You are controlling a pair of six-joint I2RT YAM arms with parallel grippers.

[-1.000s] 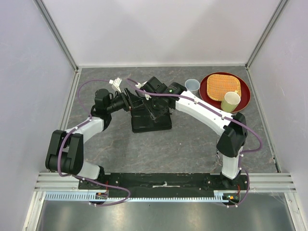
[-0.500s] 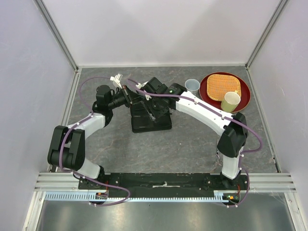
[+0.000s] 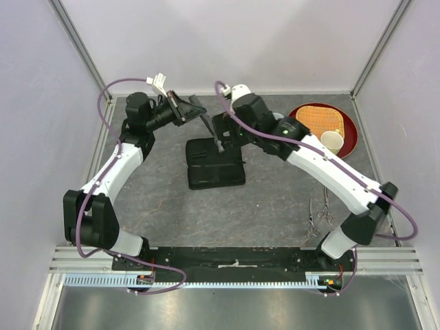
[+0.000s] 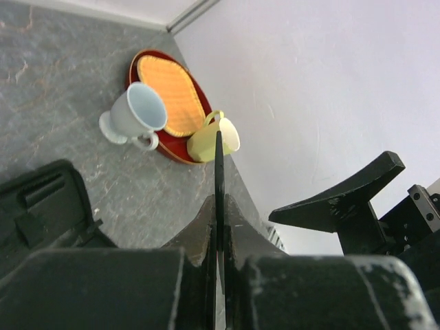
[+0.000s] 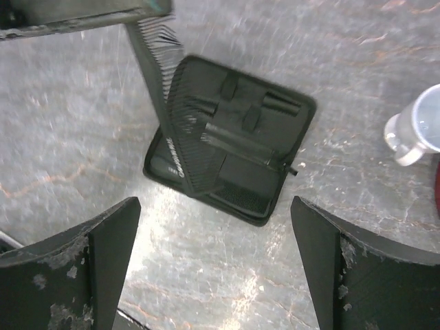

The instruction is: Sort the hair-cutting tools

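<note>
My left gripper (image 3: 185,110) is raised over the back left of the table and shut on a slim black comb (image 3: 207,126). The comb slants down toward the open black case (image 3: 215,165). In the left wrist view the comb (image 4: 219,172) shows edge-on, pinched between the fingers (image 4: 206,227). My right gripper (image 3: 223,133) hangs open just right of the comb, touching nothing. Its wrist view shows the toothed comb (image 5: 165,103) above the case (image 5: 240,137), and the left gripper (image 5: 82,14) at the top edge. Two silver scissors (image 3: 320,213) lie on the table at the front right.
A red tray (image 3: 347,137) at the back right carries a woven mat (image 3: 317,119) and a yellow cup (image 3: 333,141). A pale cup (image 4: 134,113) stands beside the tray (image 4: 172,148). Walls close the table at the back and on both sides.
The left gripper moved up and toward the back and shut on the comb. The right gripper opened, let the comb go and drew back, its arm stretching out.
</note>
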